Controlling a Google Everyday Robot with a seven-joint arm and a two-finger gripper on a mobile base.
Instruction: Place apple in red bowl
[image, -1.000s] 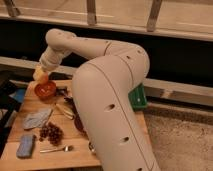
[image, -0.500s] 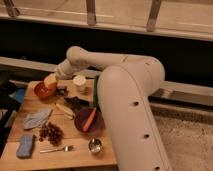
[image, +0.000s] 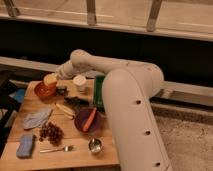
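The small orange-peach shape at the tip of my arm is my gripper (image: 53, 79), which is shut with no apple in it. It hangs just above the right rim of the red bowl (image: 43, 91), at the far left of the wooden table (image: 75, 156). My white arm reaches to it from the right, over the back of the table, and its large body hides the table's right side.
A white cup (image: 80, 83) and a green box (image: 98, 92) stand right of the red bowl. A purple bowl (image: 80, 123) holds a carrot stick (image: 90, 119). A steel cup (image: 95, 145), spoon (image: 56, 149), grapes (image: 51, 132), grey cloth (image: 36, 119) and blue sponge (image: 25, 146) lie in front.
The shut gripper has moved a little right and down, toward the red bowl's right rim. The arm's big link has swung right, uncovering the purple bowl and steel cup.
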